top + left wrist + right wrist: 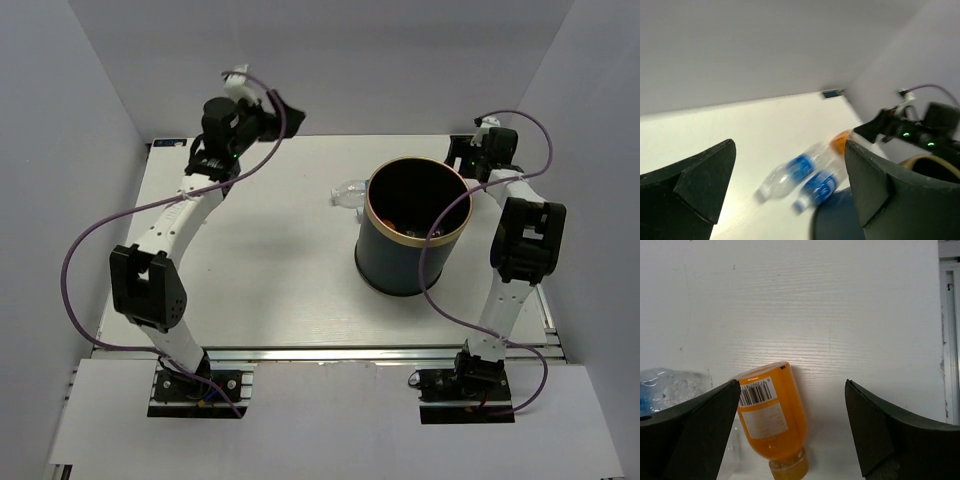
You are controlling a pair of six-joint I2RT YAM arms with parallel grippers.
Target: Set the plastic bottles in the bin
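R jaws apart, empty, over orange bottle lying nr counter's far-right corner; L jaws apart, empty, far-left.

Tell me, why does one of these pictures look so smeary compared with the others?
Left wrist view: blurred throughout, the two blue-labelled bottles smeared into soft streaks. Right wrist view: sharp, the barcode on the orange bottle crisp. Top view: evenly lit with soft shadows on the table, though the inside of the bin is mostly too dark to read.
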